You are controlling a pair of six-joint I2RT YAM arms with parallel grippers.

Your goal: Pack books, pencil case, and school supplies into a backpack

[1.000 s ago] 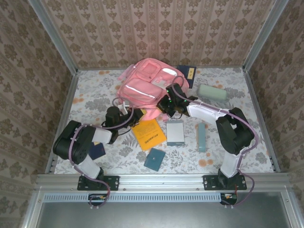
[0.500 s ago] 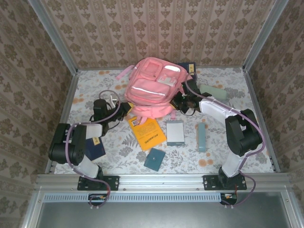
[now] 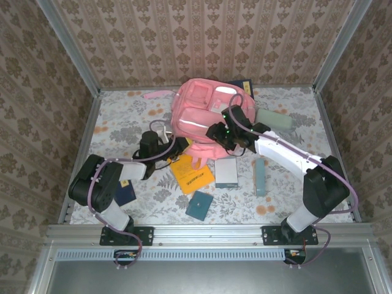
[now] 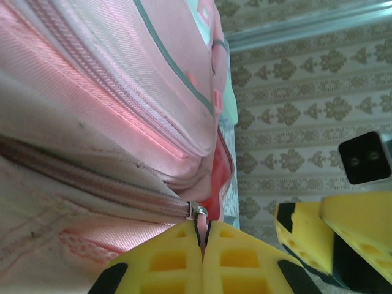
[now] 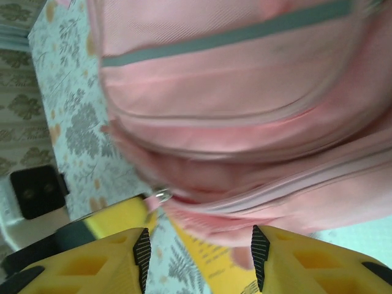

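**Top view.** The pink backpack (image 3: 202, 110) lies at the far middle of the desk (image 3: 122, 116), with its front pockets facing up. The left hand (image 3: 173, 146) sits at the backpack's near left corner. The right hand (image 3: 215, 135) sits at its near edge, close by the left one. An orange-yellow book (image 3: 193, 173) and a grey-white book (image 3: 226, 171) lie side by side just on the near side of the backpack. A slim teal box (image 3: 260, 176) lies to their right, and a dark-teal pad (image 3: 199, 206) lies closer to the arm bases. The mint pencil case (image 3: 275, 118) lies right of the backpack. A navy book (image 3: 245, 90) shows at the backpack's far right edge. A dark blue book (image 3: 125, 193) lies partly under the left arm.

**Left wrist view.** The left hand's yellow fingers (image 4: 165, 260) are pressed together, pinching the metal zipper pull (image 4: 198, 212) at the end of a backpack zipper.

**Right wrist view.** The right hand's fingers (image 5: 116, 266) stand moderately apart and grip nothing. Pink backpack fabric, somewhat blurred, lies just beyond the tips.
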